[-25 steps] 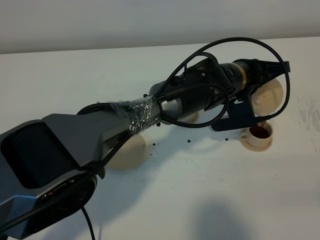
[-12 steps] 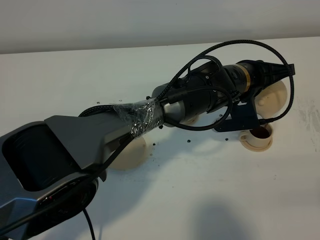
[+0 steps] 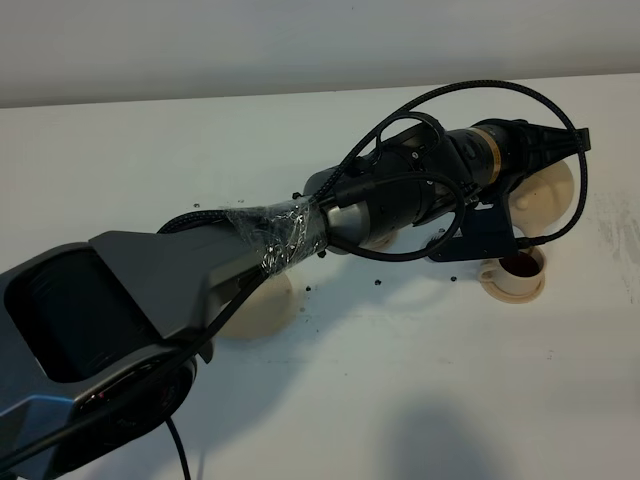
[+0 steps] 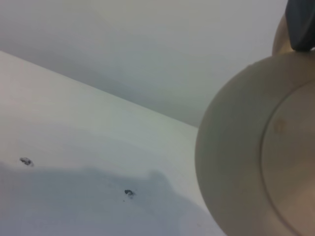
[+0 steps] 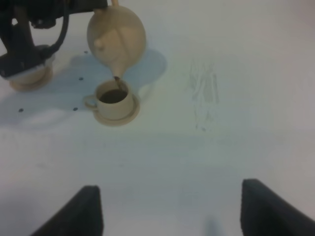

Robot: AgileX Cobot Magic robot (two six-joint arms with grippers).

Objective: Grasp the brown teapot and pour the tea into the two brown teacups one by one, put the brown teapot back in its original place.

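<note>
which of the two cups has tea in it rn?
The teacup right below the teapot spout: dark tea shows inside. The other cup sits mostly hidden under the left arm, contents unseen.

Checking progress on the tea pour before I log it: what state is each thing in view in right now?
brown teapot: lifted, tilted spout-down over the filled teacup.
filled teacup: upright on its saucer, dark tea inside.
other teacup: mostly hidden under the left arm; contents not visible.
large saucer disc: bare, no teapot on it.
left gripper: shut on the brown teapot.
right gripper: open, empty.
</note>
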